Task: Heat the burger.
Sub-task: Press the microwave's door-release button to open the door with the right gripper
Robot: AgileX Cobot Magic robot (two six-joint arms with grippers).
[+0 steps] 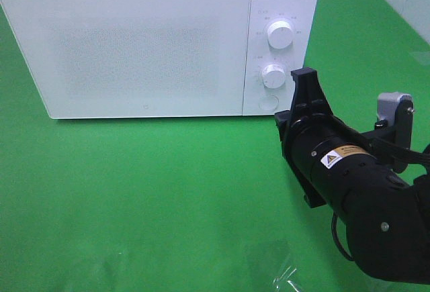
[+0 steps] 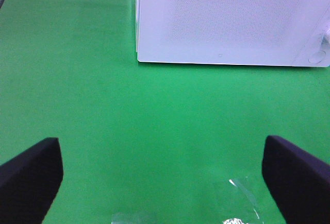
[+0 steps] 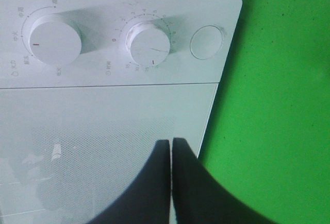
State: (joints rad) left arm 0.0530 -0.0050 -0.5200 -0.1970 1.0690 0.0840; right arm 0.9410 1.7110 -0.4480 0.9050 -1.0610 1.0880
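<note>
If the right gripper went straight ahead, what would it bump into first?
Most likely the microwave: the shut right gripper points at its door, close to the knobs. I can't tell how far away it is.

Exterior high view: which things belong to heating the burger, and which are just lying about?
Job: microwave, upper dial, lower dial, round button, shut right gripper. The burger is not in view.
Lying about: crumpled clear plastic on the green table.

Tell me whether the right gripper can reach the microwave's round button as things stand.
Probably yes: the right gripper, shut, hangs by the control panel, with nothing between it and the round button.
</note>
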